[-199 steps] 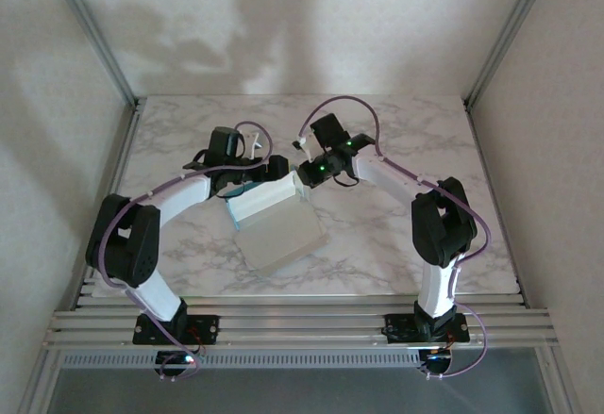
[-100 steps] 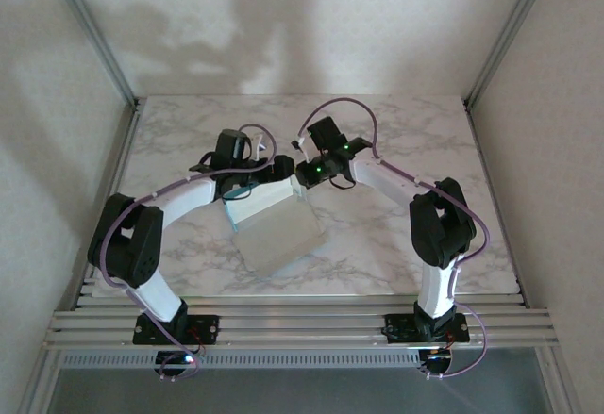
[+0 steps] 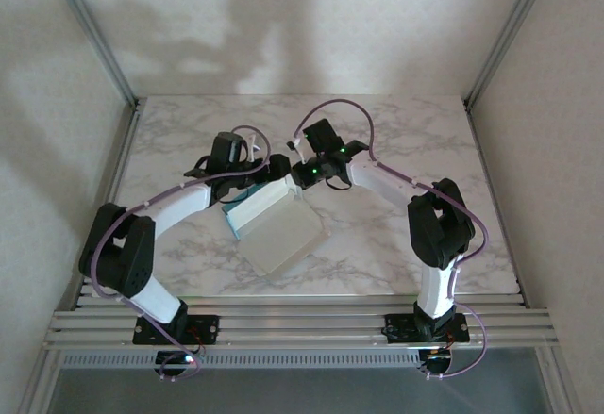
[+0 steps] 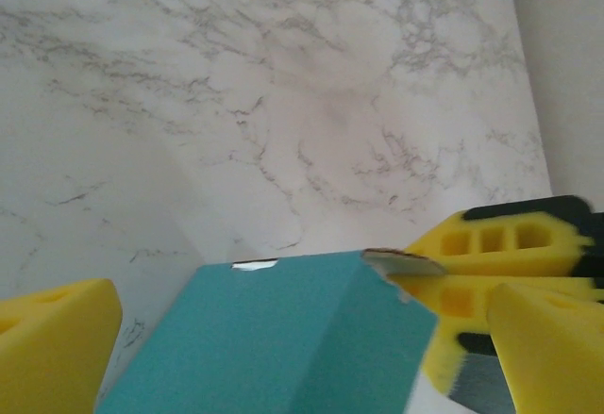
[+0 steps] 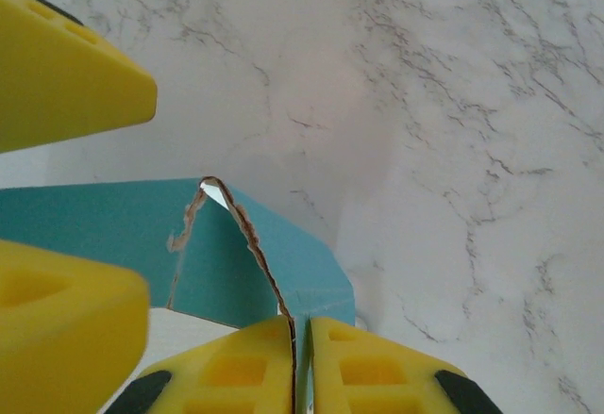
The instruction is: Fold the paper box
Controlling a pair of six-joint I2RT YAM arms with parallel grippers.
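One turquoise paper box (image 5: 113,216), torn-edged: right end effector (image 5: 297,334) pinches it, left end effector (image 4: 304,310) spread.

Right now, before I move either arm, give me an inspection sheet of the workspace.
Surface: marble-pattern table, nothing spilled.
Job's things: paper box, partly folded, pale from above, turquoise faces toward both wrist cameras; one card edge looks frayed.
Clutter: nothing seen.
Grippers: left gripper open, fingers astride a turquoise wall of the box; right gripper shut on the box's thin card edge.
Cables: purple cables loop along both arms, no snag seen.
Surroundings: aluminium frame, pale walls.
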